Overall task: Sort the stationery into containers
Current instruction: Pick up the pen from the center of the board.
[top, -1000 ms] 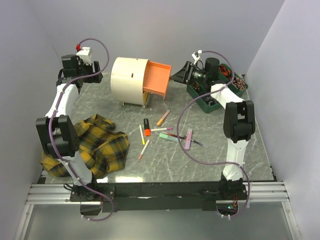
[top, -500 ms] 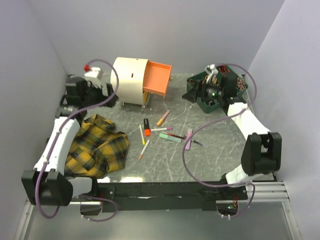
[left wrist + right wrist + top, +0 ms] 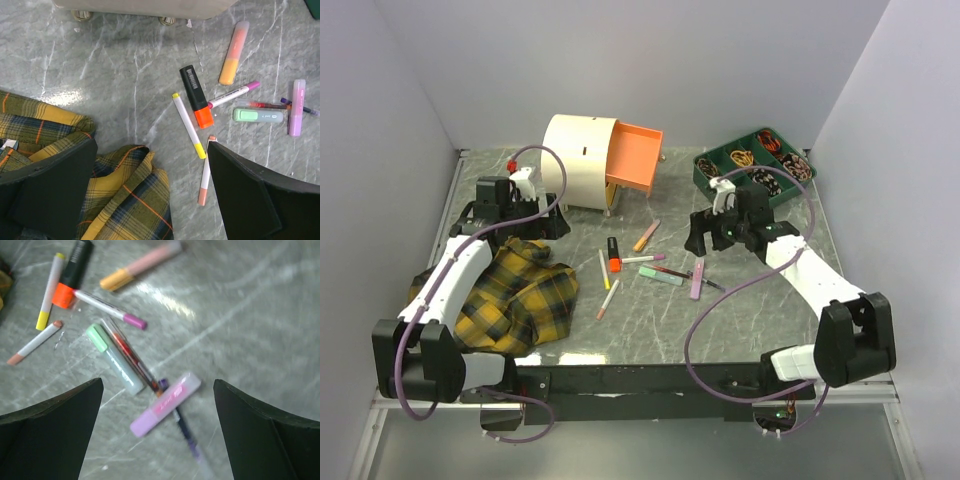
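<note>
On the table (image 3: 100,75), nine pens and markers (image 3: 196,97) lie loose; left hand (image 3: 152,160) and right hand (image 3: 157,390) gape empty.

Left arm (image 3: 455,278) and right arm (image 3: 808,272) wore white shells over the long links, with black housings at the joints. A grey-purple cable (image 3: 704,312) trailed in loose loops from behind each claw; a small white module (image 3: 524,178) with a red spot sat just behind the left claw (image 3: 548,220). The fingers (image 3: 47,192) were matte black, broad wedges narrowing toward the tips.
</note>
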Robot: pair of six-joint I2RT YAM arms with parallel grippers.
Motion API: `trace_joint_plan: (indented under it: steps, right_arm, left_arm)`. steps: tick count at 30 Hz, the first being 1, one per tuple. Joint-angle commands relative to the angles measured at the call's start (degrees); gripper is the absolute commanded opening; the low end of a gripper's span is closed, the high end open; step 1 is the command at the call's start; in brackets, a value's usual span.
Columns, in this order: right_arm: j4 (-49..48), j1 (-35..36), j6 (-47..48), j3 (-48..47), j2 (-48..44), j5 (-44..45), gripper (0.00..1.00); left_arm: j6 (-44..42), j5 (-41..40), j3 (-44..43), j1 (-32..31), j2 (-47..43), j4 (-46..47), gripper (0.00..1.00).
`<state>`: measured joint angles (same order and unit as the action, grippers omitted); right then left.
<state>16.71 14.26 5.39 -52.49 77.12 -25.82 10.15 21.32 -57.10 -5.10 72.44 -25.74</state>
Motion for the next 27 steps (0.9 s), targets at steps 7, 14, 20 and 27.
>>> trace_joint_plan:
  steps: [7, 14, 20, 27]
  right_arm:
    - [2.97, -0.11, -23.57, 5.91, -2.6, 12.2, 0.95]
    - [0.96, -0.37, -28.85, 5.21, 3.38, 11.68, 0.68]
    - [-0.18, 1.56, -31.49, 3.45, 8.29, 12.46, 0.66]
    - [-0.36, 2.35, -32.11, 1.25, 13.66, 14.49, 0.64]
  left_arm:
    - [1.45, -1.45, -0.12, 0.09, -1.43, 1.74, 0.99]
    - [1.8, -1.99, 0.68, 1.06, -1.08, 2.27, 1.0]
    - [1.8, -1.99, 1.91, 1.67, -1.6, 2.18, 1.0]
    - [2.77, -1.81, 3.05, 3.25, -1.43, 2.97, 0.99]
